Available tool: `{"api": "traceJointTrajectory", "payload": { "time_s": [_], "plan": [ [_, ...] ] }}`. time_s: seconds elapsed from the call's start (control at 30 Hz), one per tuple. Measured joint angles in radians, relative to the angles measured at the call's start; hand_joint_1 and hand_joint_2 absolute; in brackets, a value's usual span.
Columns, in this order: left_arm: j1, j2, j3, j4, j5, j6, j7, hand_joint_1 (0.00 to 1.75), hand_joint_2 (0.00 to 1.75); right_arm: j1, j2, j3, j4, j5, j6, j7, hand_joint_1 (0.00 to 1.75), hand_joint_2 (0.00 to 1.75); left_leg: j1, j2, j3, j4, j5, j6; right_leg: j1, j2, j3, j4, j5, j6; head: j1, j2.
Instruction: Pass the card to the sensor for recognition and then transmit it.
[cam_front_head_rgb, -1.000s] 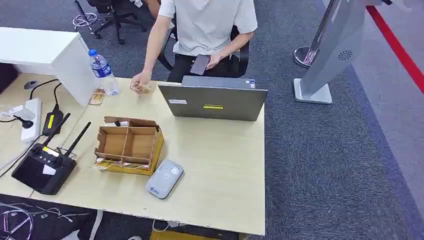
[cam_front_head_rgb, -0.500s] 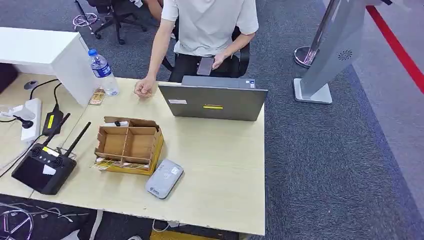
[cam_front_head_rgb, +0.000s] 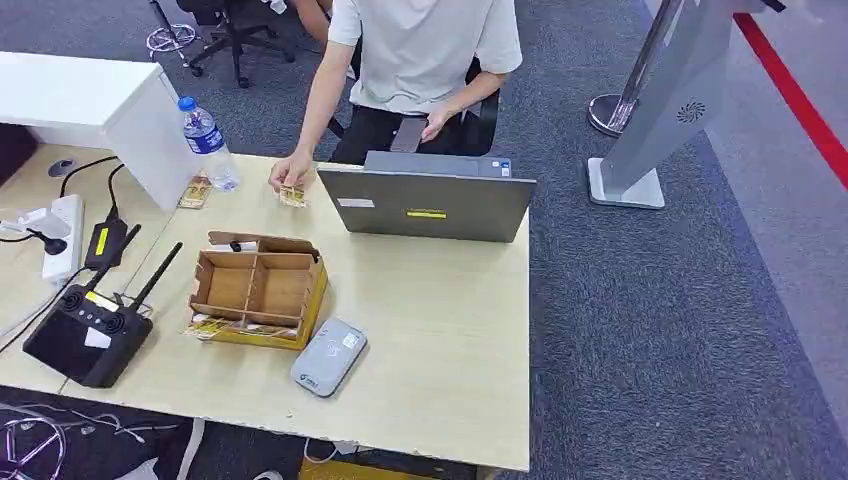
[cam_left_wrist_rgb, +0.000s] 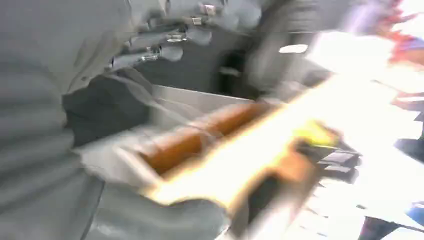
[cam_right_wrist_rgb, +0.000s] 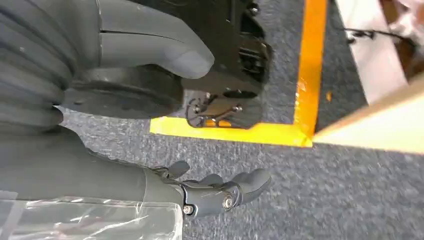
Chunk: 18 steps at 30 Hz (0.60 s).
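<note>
Overhead, a pale wooden table (cam_front_head_rgb: 440, 340) with a grey sensor (cam_front_head_rgb: 329, 357) near its front edge, lying just beside a divided cardboard box (cam_front_head_rgb: 258, 290). Behind the box, an open laptop (cam_front_head_rgb: 425, 203) facing away. At the far edge, a person's hand (cam_front_head_rgb: 288, 175) touching a small card (cam_front_head_rgb: 293, 196) on the tabletop, close to the laptop's corner. Nearby, a water bottle (cam_front_head_rgb: 208, 143) standing upright beside a white block (cam_front_head_rgb: 95, 105). On the left end, a black remote controller with raised antennas, a power strip (cam_front_head_rgb: 62, 235) and cables. Another card-like item (cam_front_head_rgb: 195, 192) flat by the bottle's base; too small to tell more.

Next, from the left wrist: heavily blurred. Left hand (cam_left_wrist_rgb: 165, 40) seen with dark fingers (cam_left_wrist_rgb: 172, 50) curled loosely, nothing visible between them; cannot tell for certain whether spread or closed. Beyond it, smeared orange and bright shapes, unreadable.

Lastly, from the right wrist: right hand (cam_right_wrist_rgb: 150, 125) hanging over grey carpet (cam_right_wrist_rgb: 320, 200), thumb (cam_right_wrist_rgb: 155, 47) apart from the fingers (cam_right_wrist_rgb: 225, 190), fingers spread and holding nothing. Yellow tape (cam_right_wrist_rgb: 300, 100) on the floor and a table edge (cam_right_wrist_rgb: 385, 130) beyond.
</note>
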Motion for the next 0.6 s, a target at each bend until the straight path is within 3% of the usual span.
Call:
{"api": "traceJointTrajectory", "payload": {
  "time_s": [0.2,0.33,0.4,0.47,0.53,0.57,0.6],
  "plan": [
    [0.0,-0.093,-0.054,-0.466,-0.1,0.091,-0.036,0.0,1.75,-0.003,0.004,-0.025,0.006,0.012,-0.003,0.0,0.0,1.75,-0.002,0.0,0.001,0.0,0.0,0.0,-0.001,-0.001,0.0,0.0,0.0,0.0,-0.001,0.0],
    [-0.037,-0.144,-0.08,-0.75,-0.379,0.177,-0.057,0.0,1.75,-0.004,0.006,-0.032,0.006,0.018,-0.003,0.003,0.0,1.75,-0.002,0.0,0.001,0.0,0.001,0.0,-0.001,0.0,0.0,0.0,0.001,0.0,-0.002,0.0],
    [-0.057,-0.145,-0.097,-0.86,-0.585,0.279,-0.059,0.0,1.75,-0.004,0.007,-0.032,0.006,0.032,-0.006,0.007,0.0,1.75,-0.002,0.0,0.001,0.0,0.001,-0.001,-0.001,0.0,0.0,0.0,0.001,-0.001,-0.002,0.0],
    [-0.058,-0.129,-0.15,-0.948,-0.776,0.441,-0.061,0.0,1.75,-0.005,0.007,-0.032,0.007,0.042,-0.008,0.011,0.0,1.75,-0.002,0.001,0.002,0.0,0.001,-0.001,-0.001,0.001,-0.001,0.0,0.002,-0.001,-0.001,0.0],
    [-0.052,-0.082,-0.243,-0.989,-0.943,0.622,-0.061,0.0,1.75,-0.006,0.008,-0.032,0.008,0.051,-0.008,0.014,0.0,1.75,-0.002,0.001,0.002,0.0,0.001,-0.001,-0.001,0.001,-0.001,0.001,0.001,-0.001,0.0,0.0],
    [-0.045,-0.044,-0.299,-0.988,-1.058,0.73,-0.047,0.0,1.75,-0.008,0.01,-0.031,0.01,0.056,-0.007,0.017,0.0,1.75,-0.001,0.001,0.002,0.0,0.001,-0.001,0.0,0.001,-0.001,0.001,0.001,-0.001,-0.002,0.0],
    [-0.045,0.002,-0.351,-0.984,-1.144,0.796,-0.029,0.0,1.75,-0.009,0.01,-0.031,0.011,0.06,-0.007,0.019,0.0,1.75,0.0,0.0,0.001,0.0,0.002,-0.002,0.0,0.0,0.0,0.001,0.001,-0.002,-0.002,0.0]
  ]
}}
